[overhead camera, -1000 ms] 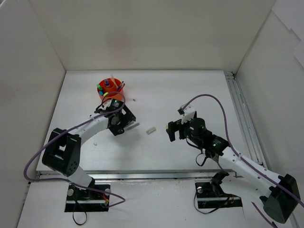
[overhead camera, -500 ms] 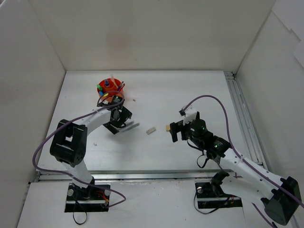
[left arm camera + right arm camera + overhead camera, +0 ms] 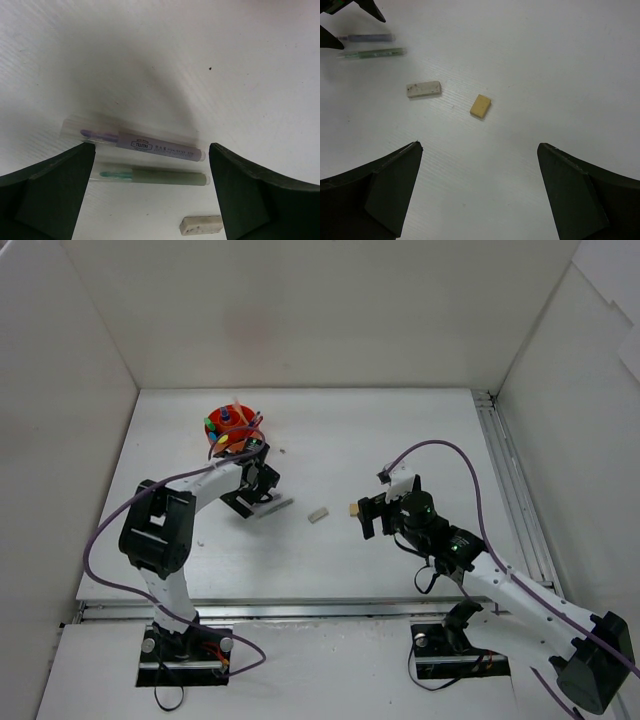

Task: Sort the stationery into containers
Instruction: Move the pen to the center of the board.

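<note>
The orange organizer (image 3: 232, 431) stands at the back left with several pens and highlighters upright in it. My left gripper (image 3: 258, 497) is open and empty, hovering over two clear-capped highlighters lying side by side: a purple one (image 3: 150, 145) and a green one (image 3: 155, 176). They also show in the top view (image 3: 275, 506). A white eraser (image 3: 318, 513) lies to their right, and it shows in the left wrist view (image 3: 201, 225). My right gripper (image 3: 362, 517) is open and empty, just to the right of a tan eraser (image 3: 480, 106), which also shows in the top view (image 3: 353, 509).
White walls enclose the table on three sides. A metal rail (image 3: 510, 490) runs along the right edge. A small white scrap (image 3: 283, 451) lies near the organizer. The left gripper's fingers (image 3: 370, 10) show at the top left of the right wrist view.
The left arm's elbow swung inward and its gripper turned slightly over the highlighters. The right gripper shifted a little, and the tan eraser now shows at its left tip.
</note>
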Motion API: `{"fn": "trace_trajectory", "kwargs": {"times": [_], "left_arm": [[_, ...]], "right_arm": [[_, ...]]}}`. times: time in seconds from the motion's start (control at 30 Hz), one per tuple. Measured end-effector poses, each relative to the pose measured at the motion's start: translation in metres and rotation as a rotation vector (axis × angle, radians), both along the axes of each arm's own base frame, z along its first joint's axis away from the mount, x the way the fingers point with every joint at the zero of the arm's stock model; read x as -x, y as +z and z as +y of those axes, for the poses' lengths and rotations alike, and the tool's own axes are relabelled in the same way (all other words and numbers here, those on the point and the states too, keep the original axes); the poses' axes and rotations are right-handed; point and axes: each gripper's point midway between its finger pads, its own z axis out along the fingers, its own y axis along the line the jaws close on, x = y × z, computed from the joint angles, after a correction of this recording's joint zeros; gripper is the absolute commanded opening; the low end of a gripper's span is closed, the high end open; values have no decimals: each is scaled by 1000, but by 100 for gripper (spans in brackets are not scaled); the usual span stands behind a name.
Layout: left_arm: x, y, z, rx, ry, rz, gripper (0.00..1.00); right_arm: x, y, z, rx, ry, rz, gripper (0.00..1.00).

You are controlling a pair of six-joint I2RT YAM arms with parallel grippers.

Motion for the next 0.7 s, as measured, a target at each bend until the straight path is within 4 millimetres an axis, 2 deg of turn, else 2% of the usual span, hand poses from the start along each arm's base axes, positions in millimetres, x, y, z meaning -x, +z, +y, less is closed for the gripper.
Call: {"fn": "trace_trajectory", "kwargs": {"times": [0.13,0.2,0.3,0.43,0.6,0.7], "left_arm": [[-10,0,-2,-8,4,-17,87],[-18,1,-5,-13,2,-29,80],[-27,1,-10,-30,-7,-41,76],[-35,1,-19,-67,-24,-24,76],[-30,-3,-22,-87,9,15,73],[-27,-4,-16,-81,57,41,73]], "right_arm": [[0,0,0,1,-1,1,98],[0,-1,-1,3,-1,3,98],[0,-1,-2,9,-8,3,98],[0,-2,-4,17,-16,3,98],[0,-4,-7,28,-23,8,98],[1,-5,-8,36,-25,11,98]]}}
